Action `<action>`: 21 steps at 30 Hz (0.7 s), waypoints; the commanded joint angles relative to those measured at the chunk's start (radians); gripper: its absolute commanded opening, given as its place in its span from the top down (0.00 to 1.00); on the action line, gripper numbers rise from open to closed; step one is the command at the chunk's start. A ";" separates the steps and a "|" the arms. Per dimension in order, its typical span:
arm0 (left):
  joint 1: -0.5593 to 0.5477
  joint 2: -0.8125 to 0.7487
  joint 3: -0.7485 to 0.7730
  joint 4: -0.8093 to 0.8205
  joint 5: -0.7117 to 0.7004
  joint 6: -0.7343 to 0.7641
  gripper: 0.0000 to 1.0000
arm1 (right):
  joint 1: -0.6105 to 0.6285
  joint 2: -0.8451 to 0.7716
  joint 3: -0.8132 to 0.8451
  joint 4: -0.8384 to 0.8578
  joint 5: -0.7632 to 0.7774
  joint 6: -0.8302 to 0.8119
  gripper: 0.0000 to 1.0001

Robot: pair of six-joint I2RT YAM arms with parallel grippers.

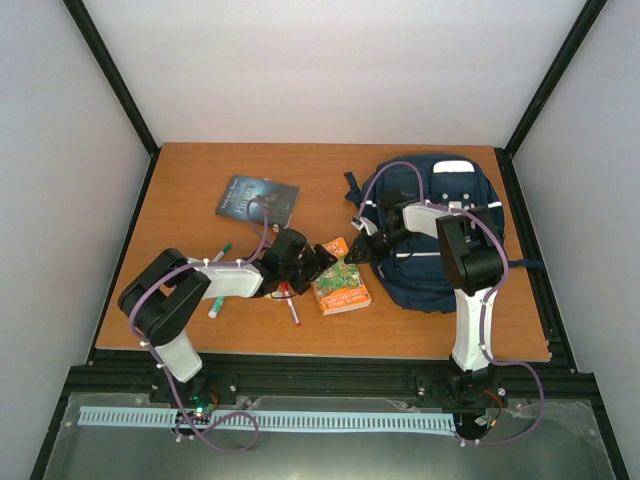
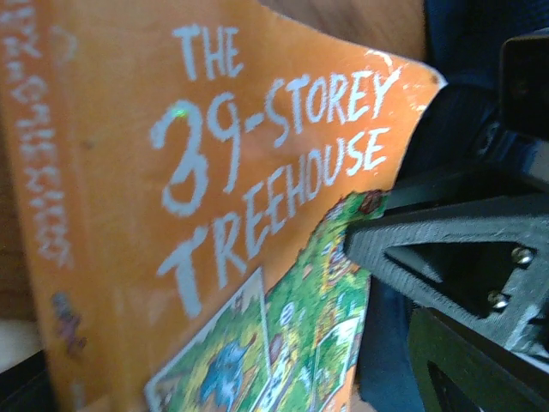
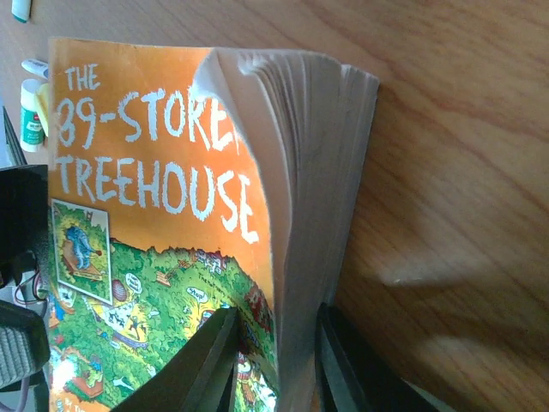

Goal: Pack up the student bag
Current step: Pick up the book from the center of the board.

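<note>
My right gripper (image 1: 362, 244) is clamped on the page edge of the orange book (image 1: 340, 288), in the middle of the worktop (image 1: 190, 290). My left gripper (image 1: 316, 262) hangs spread wide just beside the book's left side. The bag (image 1: 412, 285) lies in the far right corner.

a robotics lab test cell. a wooden counter (image 1: 190, 200) sits boxed in by plain white panels (image 1: 330, 60), with black metal frame posts (image 1: 108, 75) running up the upper left and upper right corners. along the bottom of the frame, the left arm (image 1: 170, 310) and the right arm (image 1: 468, 300), both white and black, are bolted to a black rail (image 1: 330, 375). purple cables (image 1: 521, 400) loop off them, and a pale slotted cable duct (image 1: 300, 420) lies below. the arms end in the left pincer (image 1: 318, 262) and the right pincer (image 1: 362, 247).
</note>
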State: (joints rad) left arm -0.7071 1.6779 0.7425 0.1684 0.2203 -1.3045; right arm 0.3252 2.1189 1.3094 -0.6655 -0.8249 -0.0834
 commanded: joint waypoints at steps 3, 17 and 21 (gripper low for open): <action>-0.009 0.061 0.005 0.329 0.013 -0.060 0.14 | 0.012 0.171 -0.087 -0.054 0.327 -0.018 0.75; -0.008 -0.113 -0.041 0.218 -0.062 0.034 0.81 | -0.004 0.069 -0.064 -0.082 0.221 -0.045 0.65; -0.009 -0.190 -0.036 0.128 -0.074 0.099 0.98 | -0.022 -0.082 -0.043 -0.122 0.182 -0.092 0.56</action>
State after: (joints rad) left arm -0.7113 1.5856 0.6651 0.3027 0.1677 -1.2892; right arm 0.3202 2.0808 1.3064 -0.6857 -0.8387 -0.1143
